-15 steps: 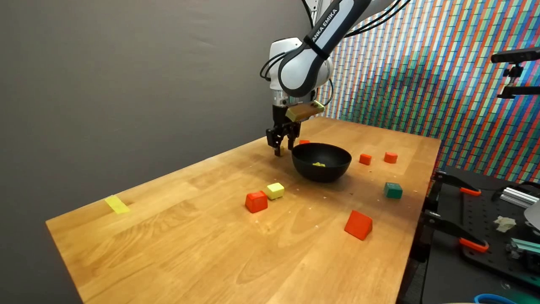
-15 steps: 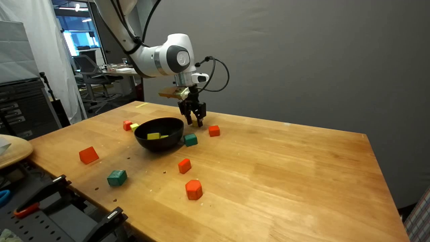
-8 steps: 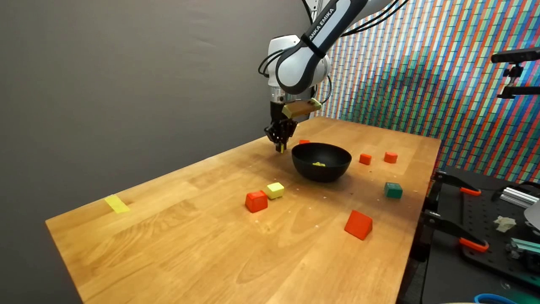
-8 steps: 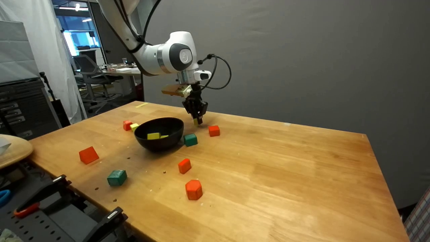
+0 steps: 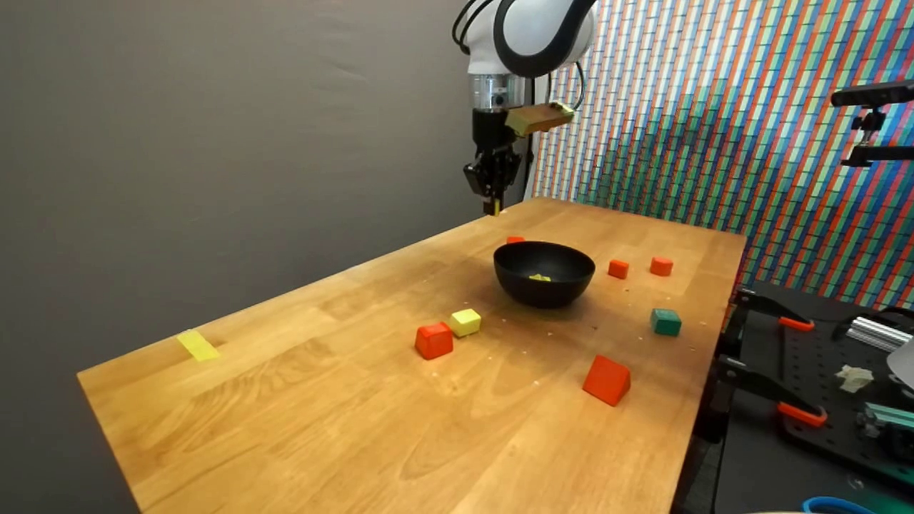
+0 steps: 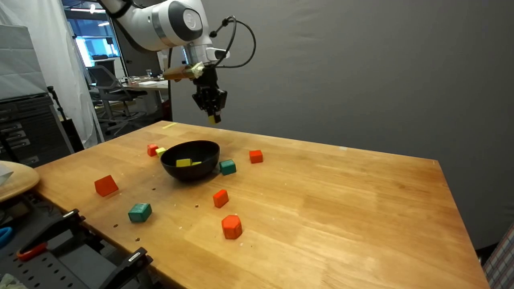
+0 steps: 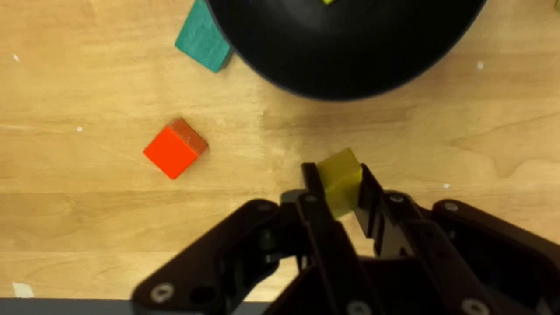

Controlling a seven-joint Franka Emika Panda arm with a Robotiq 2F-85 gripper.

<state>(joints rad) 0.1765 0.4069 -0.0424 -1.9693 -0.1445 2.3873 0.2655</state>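
Observation:
My gripper (image 7: 337, 179) is shut on a yellow block (image 7: 340, 186), pinched at a slant between its fingertips in the wrist view. Both hang in the air above the table, near its far edge, in both exterior views; the gripper (image 6: 214, 117) is higher than the black bowl (image 6: 189, 173) and off to one side of it. Inside the bowl lie yellow blocks (image 6: 184, 162). A green block (image 7: 204, 41) sits close beside the bowl's rim in the wrist view. The nearest loose piece on that side is a red block (image 7: 171, 151).
Another yellow block (image 5: 465, 323) rests against a red block (image 5: 434, 341). A red wedge (image 5: 607, 380), a green block (image 5: 665, 322) and two red blocks lie toward the near edge. Black clamps (image 5: 771, 389) stand beside the table; a grey wall rises behind it.
The gripper closed on the yellow block between one second and half a second ago. Since then it has lifted the block well off the table and swung somewhat toward the bowl's side.

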